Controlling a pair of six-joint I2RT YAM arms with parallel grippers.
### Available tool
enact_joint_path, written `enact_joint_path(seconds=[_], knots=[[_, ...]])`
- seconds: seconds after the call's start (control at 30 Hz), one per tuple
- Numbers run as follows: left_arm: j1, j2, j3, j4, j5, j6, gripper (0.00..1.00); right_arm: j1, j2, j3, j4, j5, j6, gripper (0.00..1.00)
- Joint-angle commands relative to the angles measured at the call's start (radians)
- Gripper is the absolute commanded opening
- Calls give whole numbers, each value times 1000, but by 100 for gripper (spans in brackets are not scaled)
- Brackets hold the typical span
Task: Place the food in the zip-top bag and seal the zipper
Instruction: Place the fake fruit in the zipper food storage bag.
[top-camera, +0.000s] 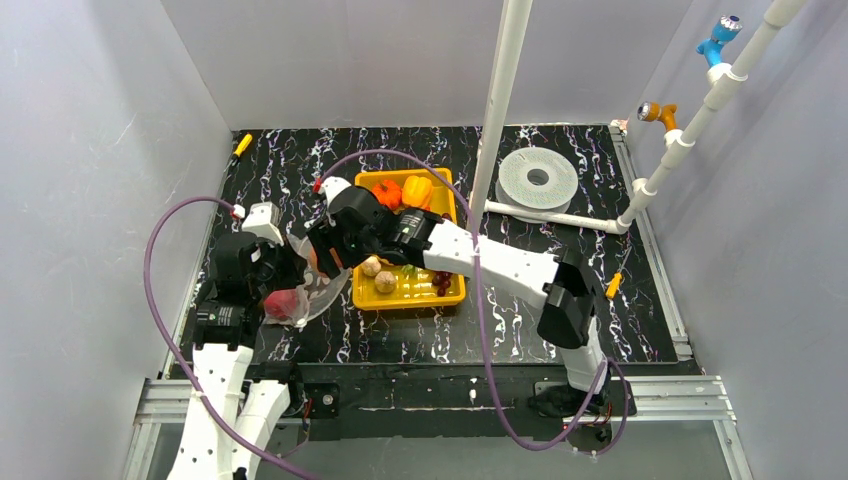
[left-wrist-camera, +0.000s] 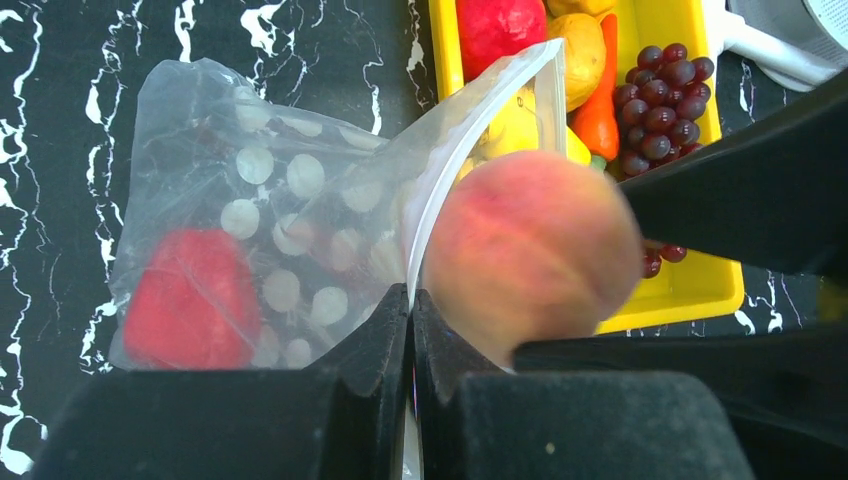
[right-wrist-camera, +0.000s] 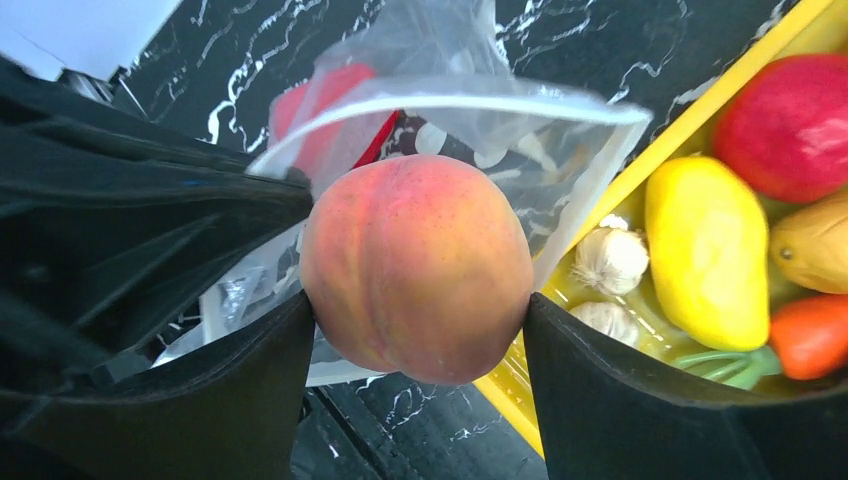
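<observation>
The clear zip-top bag (left-wrist-camera: 300, 200) lies on the black table left of the yellow tray, with a red toy fruit (left-wrist-camera: 190, 300) inside. My left gripper (left-wrist-camera: 411, 300) is shut on the bag's mouth edge and holds it open. My right gripper (right-wrist-camera: 420, 330) is shut on a peach (right-wrist-camera: 415, 265) and holds it right at the bag's mouth (right-wrist-camera: 450, 100); the peach also shows in the left wrist view (left-wrist-camera: 530, 250). In the top view both grippers meet at the bag (top-camera: 305, 290), which they partly hide. I cannot make out the zipper strip apart from the rim.
The yellow tray (top-camera: 412, 297) right of the bag holds more food: purple grapes (left-wrist-camera: 660, 90), a red fruit (right-wrist-camera: 790, 125), a yellow fruit (right-wrist-camera: 705, 250), garlic bulbs (right-wrist-camera: 610, 260), an orange pepper (top-camera: 417, 190). A white pole (top-camera: 505, 100) and a grey disc (top-camera: 538, 178) stand behind.
</observation>
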Motion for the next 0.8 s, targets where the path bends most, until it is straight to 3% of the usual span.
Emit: enact_joint_path(seconds=[0.0, 0.23, 0.43, 0.77], knots=[[-2, -15, 6, -6, -23, 2, 0, 1, 39, 107, -19, -61, 15, 39], [-2, -14, 7, -7, -21, 2, 0, 1, 66, 131, -31, -44, 12, 86], [-3, -14, 6, -6, -21, 2, 0, 1, 54, 127, -39, -20, -1, 98], [-3, -15, 6, -7, -22, 0, 0, 2, -51, 36, -43, 39, -31, 94]])
